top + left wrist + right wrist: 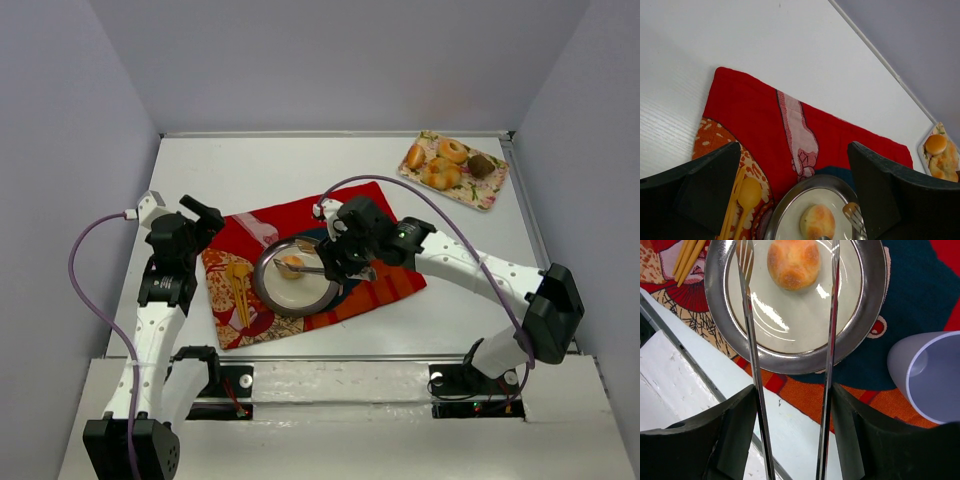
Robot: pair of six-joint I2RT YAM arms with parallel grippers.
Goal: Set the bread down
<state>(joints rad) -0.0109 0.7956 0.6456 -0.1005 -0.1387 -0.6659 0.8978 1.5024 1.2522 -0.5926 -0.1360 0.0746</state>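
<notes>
now the bread (793,263) lies on the plate (795,363) — tongs (752,340) apart.

The left wrist view's edges cut off the plate (784,212) and the tray (923,148) at the tabletop's far right corner; the right wrist view clips the cup (900,362).

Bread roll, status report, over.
Right claw part open on tongs, tips spread. Bread roll free on plate. Left claw open, empty. Cup beside plate, not obstructing.
</notes>
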